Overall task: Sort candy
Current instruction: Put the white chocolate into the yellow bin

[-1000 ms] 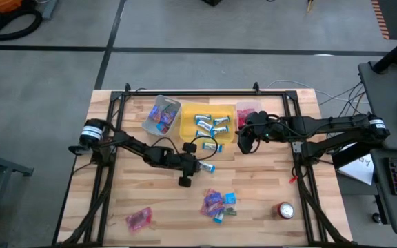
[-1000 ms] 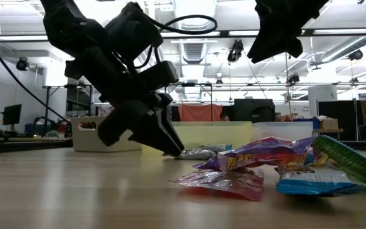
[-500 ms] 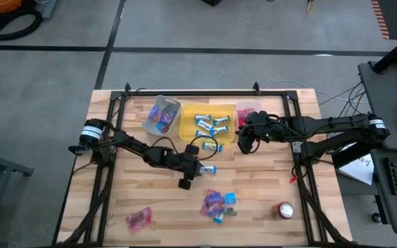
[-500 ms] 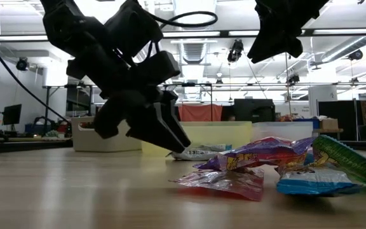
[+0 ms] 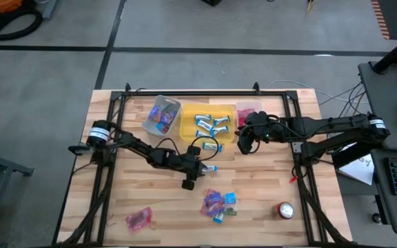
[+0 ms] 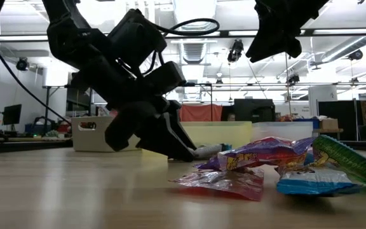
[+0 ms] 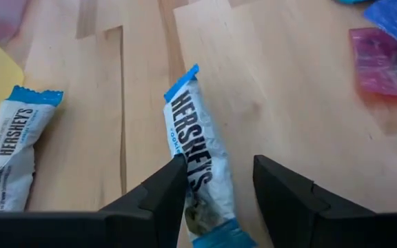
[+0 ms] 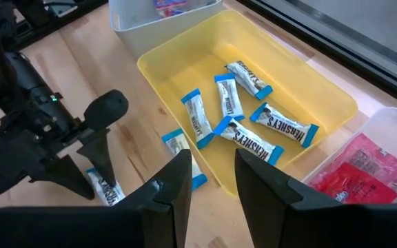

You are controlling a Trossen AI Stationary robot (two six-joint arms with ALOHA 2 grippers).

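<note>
My left gripper (image 7: 216,189) is down at the table mid-board, fingers apart w/ a blue-white bar (image 7: 197,148) lying between them — straddling it, not clamped yet. Another blue-white bar (image 7: 16,145) lies just beside the yellow bin (image 8: 322,103), still outside it. Right gripper (image 8: 209,182) hovers over that bin, fingers spread, holding nothing.

Progress, I'd say roughly halfway: yellow bin has several blue-white bars in it, the clear bin (image 5: 156,110) has blue-purple pieces, the pink bin (image 5: 248,107) has red ones. Left to do — these two bars, the mixed pile (image 5: 218,204) near the front, plus a lone pink piece (image 5: 138,219) front-left. The can (image 5: 285,210) stays put.
</note>
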